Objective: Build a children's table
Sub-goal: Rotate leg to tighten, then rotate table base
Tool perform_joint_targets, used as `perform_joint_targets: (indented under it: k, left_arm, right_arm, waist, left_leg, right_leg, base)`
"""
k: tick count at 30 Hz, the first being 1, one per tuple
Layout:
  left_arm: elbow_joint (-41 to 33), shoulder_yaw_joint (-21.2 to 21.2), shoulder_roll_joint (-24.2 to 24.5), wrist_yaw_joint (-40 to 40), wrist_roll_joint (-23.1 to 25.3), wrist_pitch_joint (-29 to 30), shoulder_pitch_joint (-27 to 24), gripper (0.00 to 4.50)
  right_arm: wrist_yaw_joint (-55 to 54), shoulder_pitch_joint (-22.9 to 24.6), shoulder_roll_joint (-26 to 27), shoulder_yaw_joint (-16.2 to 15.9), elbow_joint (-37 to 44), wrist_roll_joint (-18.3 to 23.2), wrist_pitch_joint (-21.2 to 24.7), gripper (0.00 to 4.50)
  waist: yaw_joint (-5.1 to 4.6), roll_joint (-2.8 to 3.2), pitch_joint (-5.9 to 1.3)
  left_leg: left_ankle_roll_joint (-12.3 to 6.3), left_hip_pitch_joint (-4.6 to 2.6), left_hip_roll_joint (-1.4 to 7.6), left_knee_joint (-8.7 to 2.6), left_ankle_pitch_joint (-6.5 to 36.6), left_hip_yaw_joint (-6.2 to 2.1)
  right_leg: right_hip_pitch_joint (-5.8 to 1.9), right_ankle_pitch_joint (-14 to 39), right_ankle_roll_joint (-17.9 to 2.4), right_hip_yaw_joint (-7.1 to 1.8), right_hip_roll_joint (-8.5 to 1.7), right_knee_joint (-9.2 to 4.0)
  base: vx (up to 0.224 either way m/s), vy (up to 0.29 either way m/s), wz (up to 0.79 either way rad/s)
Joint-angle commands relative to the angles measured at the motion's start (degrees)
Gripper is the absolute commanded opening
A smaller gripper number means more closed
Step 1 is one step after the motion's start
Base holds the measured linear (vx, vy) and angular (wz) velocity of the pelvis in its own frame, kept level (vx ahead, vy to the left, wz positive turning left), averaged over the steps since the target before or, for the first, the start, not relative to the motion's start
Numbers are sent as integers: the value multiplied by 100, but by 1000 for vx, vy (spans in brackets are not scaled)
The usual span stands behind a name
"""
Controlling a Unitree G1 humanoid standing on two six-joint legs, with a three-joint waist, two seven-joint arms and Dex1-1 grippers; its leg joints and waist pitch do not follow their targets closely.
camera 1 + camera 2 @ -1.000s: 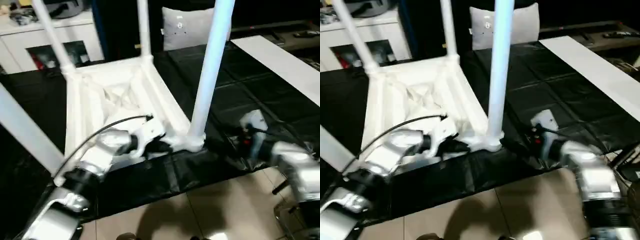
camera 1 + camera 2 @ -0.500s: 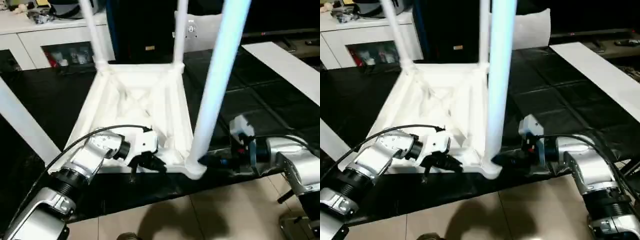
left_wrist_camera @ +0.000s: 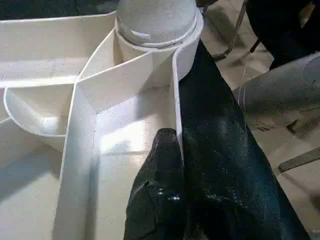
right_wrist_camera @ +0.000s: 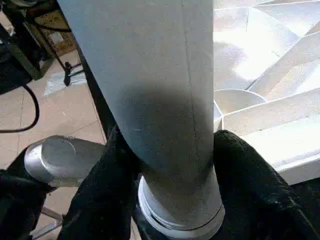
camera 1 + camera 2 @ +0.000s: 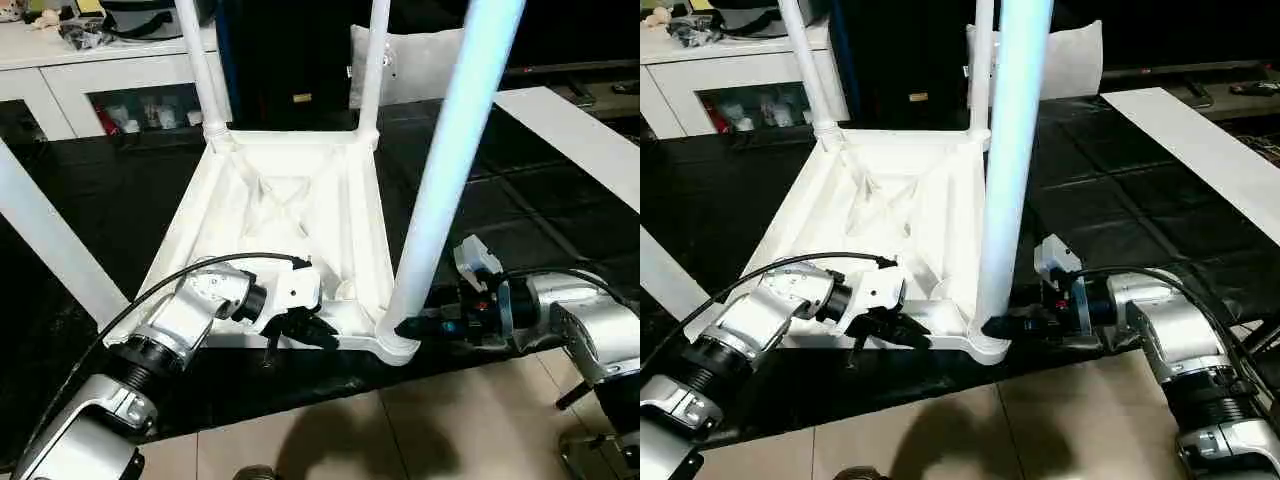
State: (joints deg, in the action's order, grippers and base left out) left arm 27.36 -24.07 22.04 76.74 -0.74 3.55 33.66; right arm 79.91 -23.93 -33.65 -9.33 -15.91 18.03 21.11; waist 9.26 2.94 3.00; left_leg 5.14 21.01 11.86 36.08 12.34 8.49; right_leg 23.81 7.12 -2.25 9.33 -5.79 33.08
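- Head views: the table top (image 5: 285, 215) lies upside down on the black mat (image 5: 520, 210), ribs up, with legs standing in its corner sockets — two at the far corners, toward 12 o'clock, and the near leg (image 5: 440, 180) rising at about 4 o'clock of the top. Another leg (image 5: 50, 245) slants past at 9 o'clock; its socket is hidden behind the left arm. A grey cushion (image 5: 415, 62) sits behind, and a white cabinet (image 5: 90, 85) at 11 o'clock.
- The step in hand looks like seating the near leg. I'd say it goes best if the leg is kept plumb and pressed straight down into its socket while the top is held from sliding — any lean and it may bind.
- Left wrist view: the left gripper (image 3: 172, 165) is pinched shut on the rim (image 3: 176, 90) of the top, one finger (image 3: 160, 165) inside the wall and the other outside, just short of the corner socket (image 3: 160, 30).
- Right wrist view: the right gripper (image 4: 172, 165) is clamped round the near leg just above its collar, one black finger (image 4: 107, 180) on each side, touching the tube. The jaws stand as wide as the leg itself.
- Head views again: the right gripper reaches in from 3 o'clock, low at the leg's foot; the left comes from 7 o'clock onto the near edge.
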Motion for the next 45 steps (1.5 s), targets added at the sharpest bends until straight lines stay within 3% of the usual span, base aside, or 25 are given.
perform_joint_targets:
  k: [1, 8, 11, 14, 15, 16, 17, 18, 19, 20, 21, 22, 23, 24, 25, 26, 27, 28, 29, 30, 31, 36, 40, 42, 45]
  left_arm:
    - [-122, 74, -82, -37, -141, 80, 88, 0]
    - [-148, 276, -260, -562, -121, 649, 178, 0]
    - [-245, 379, -395, -917, -100, 922, 183, 0]
    - [-287, 440, -523, -1191, -72, 1050, 184, 0]
    - [-306, 507, -668, -1433, -82, 1157, 185, 0]
    - [-347, 561, -793, -1670, -76, 1227, 172, 0]
    - [-357, 571, -818, -1724, -71, 1242, 168, 0]
    - [-364, 577, -838, -1763, -66, 1251, 165, 0]
    - [-420, 607, -951, -1936, -58, 1291, 121, 0]
    - [-443, 617, -990, -1985, -59, 1305, 101, 0]
    - [-456, 623, -1011, -2015, -59, 1313, 90, 0]
    - [-505, 634, -1105, -2187, -27, 1336, 38, 0]
    - [-509, 613, -1135, -2272, 20, 1311, 24, 0]
    - [-498, 582, -1185, -2409, 100, 1276, 15, 0]
    - [-491, 574, -1206, -2460, 127, 1269, 15, 0]
    - [-485, 563, -1214, -2481, 147, 1256, 15, 0]
    - [-468, 556, -1213, -2507, 174, 1203, 22, 0]
    - [-455, 559, -1206, -2540, 199, 1163, 25, 0]
    - [-452, 546, -1148, -2513, 229, 995, 18, 0]
    - [-458, 535, -1114, -2474, 235, 909, 11, 0]
    - [-457, 533, -1090, -2460, 243, 874, 9, 0]
    - [-431, 567, -707, -2323, 397, 424, -5, 0]
    - [-563, 644, -343, -1899, 256, 254, -113, 56]
    - [-758, 756, -209, -1688, 22, 301, -246, 64]
    - [-1067, 1080, -296, -1814, -374, 240, -529, 97]
  right_arm:
    - [-60, 93, 146, 55, 200, 250, 128, 195]
    - [-1666, 370, 785, 287, 625, 24, 558, 194]
    - [-2574, 421, 1256, 388, 803, -78, 1002, 193]
    - [-3258, 416, 1666, 515, 879, -147, 1362, 193]
    - [-3875, 384, 2038, 606, 880, -268, 1589, 193]
    - [-4508, 335, 2367, 670, 819, -466, 1631, 193]
    - [-4649, 326, 2438, 689, 807, -500, 1636, 193]
    - [-4769, 313, 2501, 714, 787, -520, 1632, 193]
    - [-5479, 224, 2865, 881, 642, -635, 1516, 193]
    - [-5736, 190, 2995, 948, 588, -670, 1465, 193]
    - [-5858, 175, 3065, 983, 562, -679, 1433, 193]
    - [-6199, 149, 3336, 1055, 484, -678, 1210, 228]
    - [-6384, 151, 3434, 1051, 458, -748, 1082, 249]
    - [-6607, 165, 3564, 983, 465, -937, 918, 263]
    - [-6639, 179, 3598, 939, 487, -1012, 874, 263]
    - [-6654, 199, 3634, 930, 517, -1037, 830, 270]
    - [-6579, 225, 3663, 934, 579, -989, 775, 296]
    - [-6473, 265, 3663, 919, 686, -954, 772, 296]
    - [-6258, 361, 3555, 854, 911, -932, 779, 302]
    - [-6187, 400, 3488, 825, 995, -940, 783, 306]
    - [-6132, 426, 3441, 817, 1041, -929, 798, 316]
    - [-5534, 872, 2825, 961, 1687, -542, 901, 352]
    - [-4908, 1340, 2374, 1061, 2281, -221, 1008, 397]
    - [-4649, 1573, 2154, 1118, 2489, -134, 1107, 406]
    - [-4540, 1837, 1934, 1098, 2717, -85, 1156, 437]
  waist:
    - [-39, -96, -460]
    - [-141, -81, -424]
    - [-276, -50, -367]
    - [-509, 21, -301]
    - [-608, 24, -273]
    - [-699, 61, -256]
    - [-763, 45, -225]
    - [-842, 130, -201]
    - [-915, 120, -155]
    - [-911, 143, -150]
    - [-963, 88, -132]
    - [-1002, 35, -115]
    - [-1049, -30, -115]
    - [-1077, -20, -116]
    - [-1102, 92, -142]
    - [-1111, 115, -158]
    - [-1051, 130, -185]
    - [-1054, 89, -164]
    - [-1018, 49, -134]
    - [-1008, 14, -151]
    - [-964, 46, -194]
    - [-785, 49, -315]
    - [-573, 40, -454]
    - [-499, -8, -439]
    - [-390, -7, -380]
  left_leg:
    - [-449, -19, 107, -427, 747, 51]
    - [-280, -45, 56, -432, 990, 42]
    - [-215, -43, 20, -432, 1284, 18]
    - [-202, -83, 62, -470, 1708, -39]
    - [-178, -29, 73, -507, 1811, -82]
    - [-185, -50, 114, -542, 2041, -116]
    - [-177, -19, 134, -560, 2138, -139]
    - [-157, -60, 221, -612, 2572, -183]
    - [-134, 3, 369, -749, 3050, -279]
    - [-103, -4, 416, -809, 3278, -300]
    - [-38, -94, 307, -766, 3347, -255]
    - [-17, -162, 159, -649, 3153, -197]
    - [-17, -249, -115, -375, 2400, -76]
    - [-122, -170, -136, -347, 2026, -75]
    - [-143, -55, 16, -447, 2057, -190]
    - [-153, 18, 138, -524, 2153, -269]
    - [-210, -1, 272, -638, 2266, -310]
    - [-212, -37, 209, -627, 2240, -280]
    - [-162, -132, 27, -543, 2028, -179]
    - [-209, -44, -20, -541, 1681, -165]
    - [-282, -23, 11, -559, 1398, -162]
    - [-475, -30, 110, -551, 544, -154]
    - [-699, 40, 124, -448, -474, -148]
    - [-702, 47, 122, -446, -423, -122]
    - [-511, -2, 122, -488, 120, -62]
  right_leg:
    - [-359, 2815, -237, -262, -318, -495]
    - [-342, 3236, 7, -181, -297, -605]
    - [-349, 3531, 240, -78, -277, -707]
    - [-379, 3527, 316, 33, -261, -822]
    - [-460, 3433, 350, 56, -268, -810]
    - [-479, 3461, 418, 94, -264, -847]
    - [-498, 3470, 447, 96, -264, -835]
    - [-526, 3499, 416, 129, -264, -792]
    - [-613, 3212, 376, 37, -267, -584]
    - [-603, 3048, 284, -59, -266, -466]
    - [-520, 3252, 219, -112, -306, -553]
    - [-422, 3687, 262, -61, -342, -714]
    - [-304, 4417, 419, 134, -424, -996]
    - [-386, 4466, 590, 262, -418, -1053]
    - [-549, 4083, 626, 272, -395, -981]
    - [-623, 3688, 576, 213, -396, -856]
    - [-585, 3007, 384, 16, -381, -688]
    - [-516, 2900, 286, -15, -376, -718]
    - [-426, 3155, 124, 22, -397, -832]
    - [-518, 3136, 99, 24, -392, -796]
    - [-543, 2955, 106, -5, -388, -777]
    - [-537, 1690, -390, -158, -364, -536]
    - [-566, 627, -637, -236, -376, -285]
    - [-559, 743, -700, -245, -398, -277]
    - [-515, 1723, -472, -227, -395, -418]
  base:
    - [0, 0, 0]
    - [0, 0, 0]
    - [0, 0, 0]
    - [0, 0, 0]
    - [0, 0, 0]
    - [0, 0, 0]
    - [0, 0, 0]
    - [0, 0, 0]
    - [0, 0, 0]
    - [0, 0, 0]
    - [0, 0, 0]
    - [0, 0, 0]
    - [0, 0, 0]
    - [0, 0, 0]
    - [0, 0, 0]
    - [0, 0, 0]
    - [0, 0, 0]
    - [56, -6, 16]
    - [56, -6, 16]
    - [0, 0, 0]
    - [0, 0, 0]
    - [0, 0, 0]
    - [0, 0, 0]
    - [0, 0, 0]
    - [0, 0, 0]
